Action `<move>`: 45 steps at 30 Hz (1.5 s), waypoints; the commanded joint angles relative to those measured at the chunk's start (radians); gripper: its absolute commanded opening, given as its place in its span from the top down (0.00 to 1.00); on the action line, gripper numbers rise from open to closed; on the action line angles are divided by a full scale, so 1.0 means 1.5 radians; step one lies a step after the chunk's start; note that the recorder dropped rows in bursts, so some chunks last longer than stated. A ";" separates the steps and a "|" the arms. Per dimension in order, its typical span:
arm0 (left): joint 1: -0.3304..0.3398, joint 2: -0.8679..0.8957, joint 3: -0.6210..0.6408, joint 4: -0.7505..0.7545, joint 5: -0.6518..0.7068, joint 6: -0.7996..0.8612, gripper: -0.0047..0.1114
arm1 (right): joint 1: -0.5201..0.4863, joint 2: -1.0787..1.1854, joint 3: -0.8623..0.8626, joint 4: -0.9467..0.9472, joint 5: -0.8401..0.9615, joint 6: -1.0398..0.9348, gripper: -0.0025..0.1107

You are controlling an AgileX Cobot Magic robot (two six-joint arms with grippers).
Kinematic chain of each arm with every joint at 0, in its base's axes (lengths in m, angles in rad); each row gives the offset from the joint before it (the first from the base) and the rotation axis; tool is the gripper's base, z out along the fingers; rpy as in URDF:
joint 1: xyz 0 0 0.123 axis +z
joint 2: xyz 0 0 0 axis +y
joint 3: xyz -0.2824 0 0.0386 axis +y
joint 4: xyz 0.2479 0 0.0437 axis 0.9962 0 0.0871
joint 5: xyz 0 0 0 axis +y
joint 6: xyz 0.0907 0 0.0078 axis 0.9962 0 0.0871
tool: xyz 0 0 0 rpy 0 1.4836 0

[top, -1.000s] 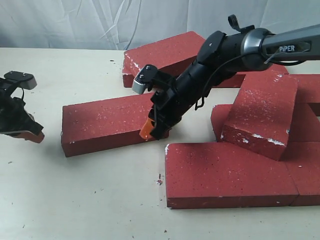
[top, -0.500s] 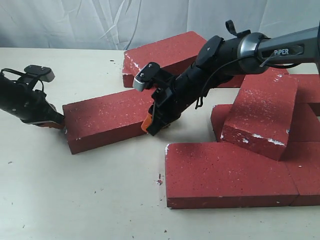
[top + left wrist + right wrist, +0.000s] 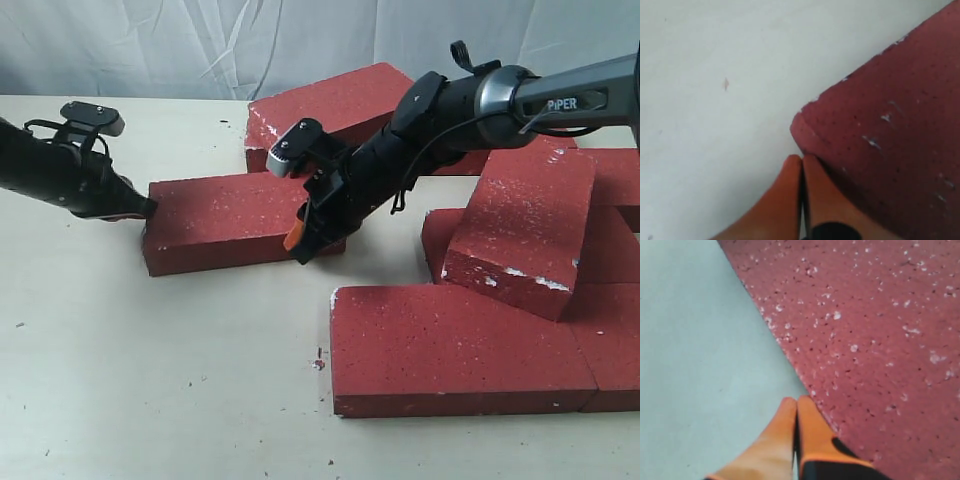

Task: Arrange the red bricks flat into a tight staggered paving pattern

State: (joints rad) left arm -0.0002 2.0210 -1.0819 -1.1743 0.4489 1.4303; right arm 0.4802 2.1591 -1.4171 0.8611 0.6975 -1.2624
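Note:
One loose red brick (image 3: 225, 220) lies flat on the table, left of the others. My left gripper (image 3: 143, 210) is shut, with its orange tips against that brick's left end. In the left wrist view the shut gripper (image 3: 801, 160) touches the brick's rounded corner (image 3: 890, 125). My right gripper (image 3: 297, 240) is also shut and sits at the same brick's front right corner. The right wrist view has that gripper (image 3: 796, 401) resting along the brick's edge (image 3: 865, 330). Neither gripper holds anything.
A second brick (image 3: 330, 110) lies behind the right arm. One brick (image 3: 525, 225) leans tilted on the others at the right. A long flat brick (image 3: 455, 350) lies at the front right, with more beyond it. Bare table (image 3: 150, 380) spreads across the front left.
My left gripper has travelled right to the loose brick's left end and pushed it. The brick has slid right and turned straighter. The right gripper stays at its right end.

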 commanded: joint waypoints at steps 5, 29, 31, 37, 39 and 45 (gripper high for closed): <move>-0.006 0.025 -0.003 -0.285 0.024 0.252 0.96 | -0.001 -0.002 -0.002 0.002 -0.074 0.031 0.98; 0.018 -0.011 0.010 0.091 0.075 -0.062 0.96 | -0.001 -0.002 -0.002 -0.103 -0.040 0.092 0.98; 0.018 -0.013 -0.012 0.183 0.074 -0.155 0.96 | -0.001 -0.002 -0.002 -0.105 -0.046 0.092 0.98; 0.018 -0.018 -0.022 0.280 0.096 -0.268 0.96 | -0.001 -0.002 -0.002 -0.106 -0.053 0.092 0.98; 0.010 -0.010 -0.023 0.276 0.096 -0.268 0.96 | -0.001 -0.002 -0.002 -0.106 -0.056 0.092 0.98; -0.046 0.018 -0.056 0.276 0.089 -0.267 0.96 | -0.001 -0.002 -0.002 -0.104 -0.056 0.092 0.98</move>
State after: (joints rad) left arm -0.0284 2.0288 -1.1405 -0.7598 0.5883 1.0362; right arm 0.4802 2.1579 -1.4171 0.7041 0.6176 -1.1214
